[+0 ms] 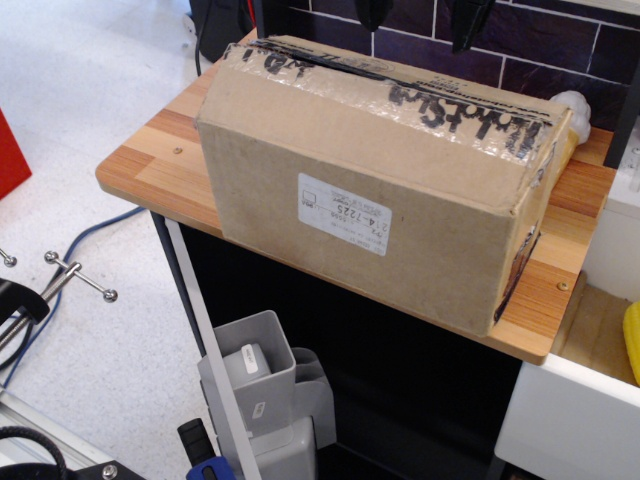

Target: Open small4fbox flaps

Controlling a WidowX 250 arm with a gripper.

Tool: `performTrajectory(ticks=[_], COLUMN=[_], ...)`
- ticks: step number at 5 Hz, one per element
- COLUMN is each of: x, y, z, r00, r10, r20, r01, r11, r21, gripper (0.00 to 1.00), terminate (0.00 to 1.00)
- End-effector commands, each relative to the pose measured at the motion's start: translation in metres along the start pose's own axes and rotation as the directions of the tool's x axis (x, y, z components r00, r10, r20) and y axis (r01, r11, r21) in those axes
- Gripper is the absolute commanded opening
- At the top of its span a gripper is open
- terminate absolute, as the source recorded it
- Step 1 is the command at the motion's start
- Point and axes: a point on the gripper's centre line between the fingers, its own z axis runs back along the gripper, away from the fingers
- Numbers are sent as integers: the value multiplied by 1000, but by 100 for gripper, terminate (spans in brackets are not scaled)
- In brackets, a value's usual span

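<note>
Wooden table (160, 160) bears small4fbox (380, 190), label (343, 215) illegible.

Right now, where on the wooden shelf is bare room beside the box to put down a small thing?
The wooden shelf is bare left of the small4fbox, out to its left edge. A narrow strip shows at the front right corner. Along the front and behind the box there is almost none.

claw (420, 20) cut off by top edge, label (343, 215) print too small
</note>
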Motion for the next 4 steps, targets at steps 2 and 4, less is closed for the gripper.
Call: performTrajectory(ticks=[2,4], x=[-7,-11], y=[5,9], z=[-8,-18], r00=[1000,1000], r10=[-3,-7], r20=[7,20], r01=[3,8], r11=[1000,1000], r21=[-1,-11], gripper=[100,100], terminate=[0,0])
